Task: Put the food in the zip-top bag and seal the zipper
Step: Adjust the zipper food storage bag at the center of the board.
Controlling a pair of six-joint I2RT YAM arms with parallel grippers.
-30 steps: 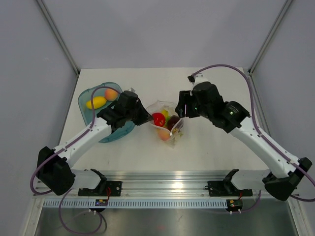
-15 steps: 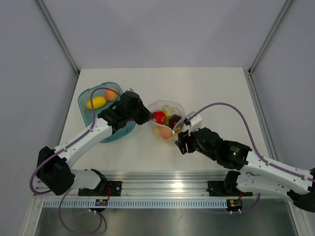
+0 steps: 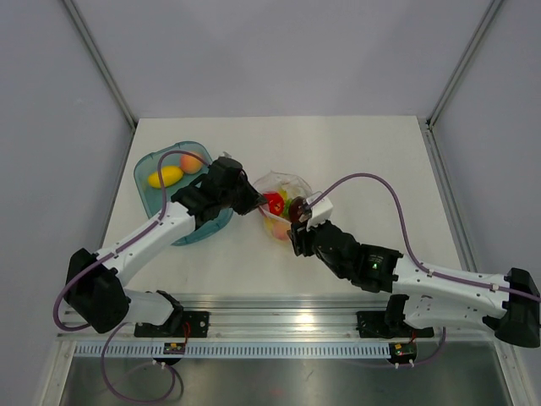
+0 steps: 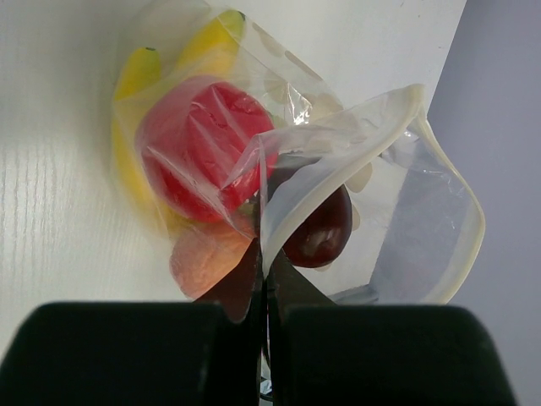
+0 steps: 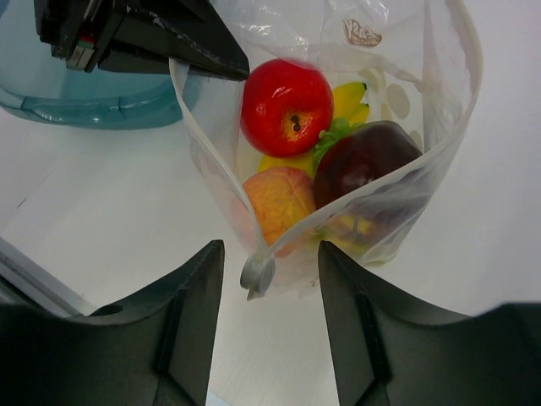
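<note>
Since half a second ago the right arm has swung in closer, so the right fingers (image 3: 296,238) now sit spread on either side of the near corner of the bag (image 5: 385,93), without clamping it. The left fingers (image 3: 252,205) are pressed together on the bag's rim. The bag stands open-mouthed in the middle of the white tabletop (image 3: 363,152), between grey walls (image 3: 270,51), and holds an apple (image 5: 286,106), a plum (image 5: 363,161), a peach (image 5: 279,199) and a banana (image 5: 348,97). A teal tray (image 3: 145,182) stands to the left.
</note>
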